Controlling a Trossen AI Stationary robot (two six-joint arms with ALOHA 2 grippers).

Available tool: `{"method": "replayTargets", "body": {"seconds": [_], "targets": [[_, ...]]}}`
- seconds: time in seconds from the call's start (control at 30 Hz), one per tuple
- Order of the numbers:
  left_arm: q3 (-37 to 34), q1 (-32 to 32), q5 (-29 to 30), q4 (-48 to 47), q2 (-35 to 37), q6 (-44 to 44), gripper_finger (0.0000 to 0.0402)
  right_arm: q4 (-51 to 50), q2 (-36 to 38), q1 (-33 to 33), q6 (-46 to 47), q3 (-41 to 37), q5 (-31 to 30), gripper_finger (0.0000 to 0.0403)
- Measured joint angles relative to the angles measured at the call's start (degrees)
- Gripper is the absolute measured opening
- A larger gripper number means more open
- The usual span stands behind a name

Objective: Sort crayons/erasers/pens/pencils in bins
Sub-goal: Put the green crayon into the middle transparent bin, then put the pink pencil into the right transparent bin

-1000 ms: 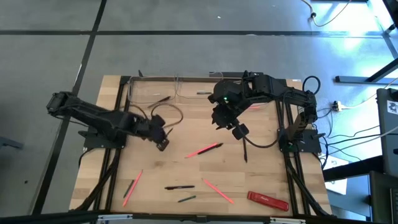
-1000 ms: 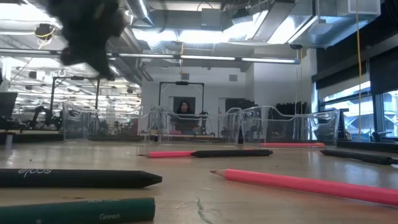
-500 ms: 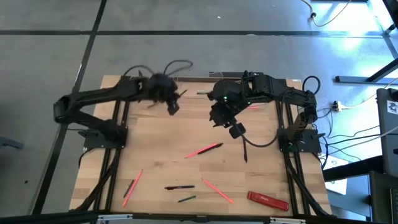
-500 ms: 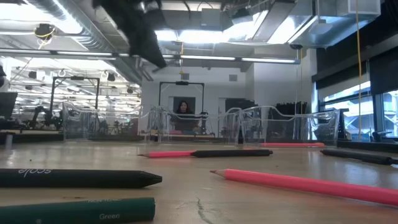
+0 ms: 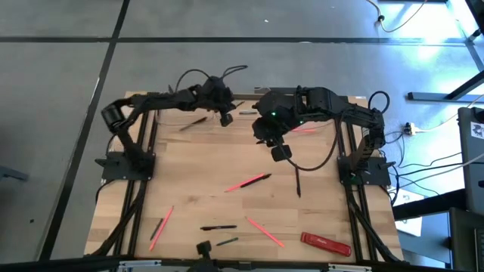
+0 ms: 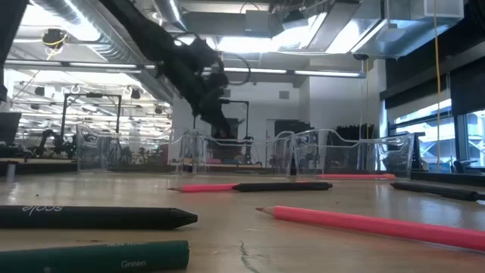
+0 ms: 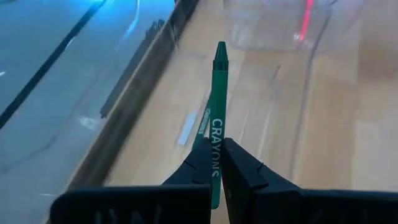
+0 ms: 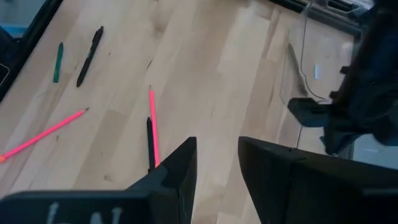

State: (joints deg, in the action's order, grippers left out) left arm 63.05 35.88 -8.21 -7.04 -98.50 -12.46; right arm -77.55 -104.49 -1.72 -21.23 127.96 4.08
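My left gripper hangs over the clear bins at the table's far edge, shut on a green crayon whose tip points away from the fingers. In the low view it is above the bins. My right gripper stands open and high, just right of the left one, with nothing between its fingers. Pink pencils, a black pen and a green crayon lie flat on the wood. My left gripper pinches the green crayon between its two fingers, on the printed wrapper toward its blunt end. The crayon runs along the fingers and sticks out past them, tip forward. It is lifted clear, slanting down over the bins.
A black pencil lies below the right arm and a flat red bar at the near right. A black pen lies in the left bin and a pink stick in the right one. Black frame rails border the table.
My left gripper has swung quickly from the table's left middle to the far edge and then right along it over the bins, rolling its wrist as it went, with the green crayon held. My right gripper has stayed in place, turning slightly.
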Motion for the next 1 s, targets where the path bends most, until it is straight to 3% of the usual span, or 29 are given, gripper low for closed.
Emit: {"method": "replayTargets", "body": {"seconds": [0.23, 0.77, 0.9, 1.0], "targets": [[0.0, 0.0, 0.2, 0.7, -3.7, -0.1, 0.0009, 0.2, 0.0, -0.3, -0.1, 0.0, 0.0, 0.0120], [0.0, -0.1, 6.5, 0.3, -4.0, 0.5, 0.0086, 0.2, 0.0, -0.3, -0.1, 0.0, 0.0, 0.0119], [-0.1, -0.4, 6.5, -1.1, -1.0, 8.2, 0.0085, -3.7, 0.3, -0.3, 2.3, 0.0, 0.0, 0.0119], [-0.1, -1.7, 6.8, -3.3, 3.9, 7.9, 0.0083, -6.8, 1.1, -0.4, 4.8, 0.0, -0.1, 0.0119]]}}
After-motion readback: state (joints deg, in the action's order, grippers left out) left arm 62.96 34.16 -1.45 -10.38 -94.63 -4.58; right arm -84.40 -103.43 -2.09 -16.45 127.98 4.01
